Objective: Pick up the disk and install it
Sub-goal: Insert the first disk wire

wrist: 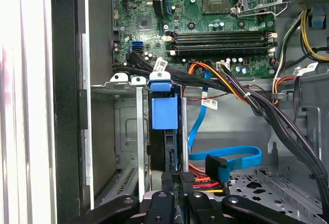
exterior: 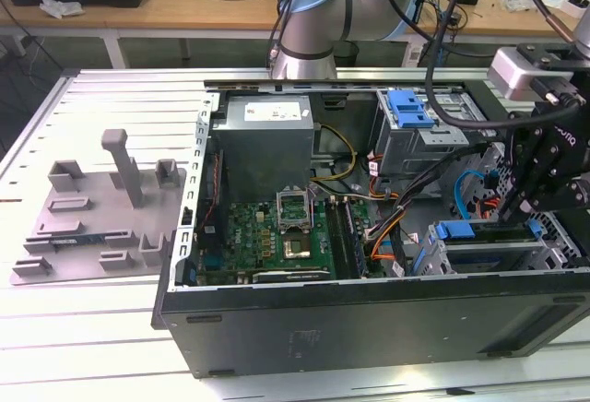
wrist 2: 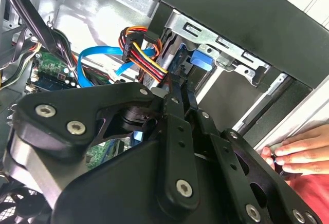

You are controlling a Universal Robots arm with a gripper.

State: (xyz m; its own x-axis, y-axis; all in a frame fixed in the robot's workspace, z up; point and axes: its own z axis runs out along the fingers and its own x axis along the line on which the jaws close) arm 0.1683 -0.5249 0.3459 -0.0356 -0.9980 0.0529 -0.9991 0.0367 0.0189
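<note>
White slatted bench top (exterior: 83, 328) carries the open black computer tower (exterior: 369, 328), and your black two-fingered gripper (wrist 2: 181, 88) sits low at about four o'clock of that case in the exterior view. The silver disk in its blue plastic bracket (wrist: 164, 112) stands edge-on between the grey metal rails of the drive cage (wrist: 140, 131), right ahead of the gripper. The gripper is clenched on it. I judge the disk is fully in its bay. Mind the red, yellow and black power lead (wrist 2: 141, 54) and the flat blue data cable (wrist: 226, 156) just beside the slot. A person's hand (wrist 2: 300, 152) rests at the case edge, so go slowly
</note>
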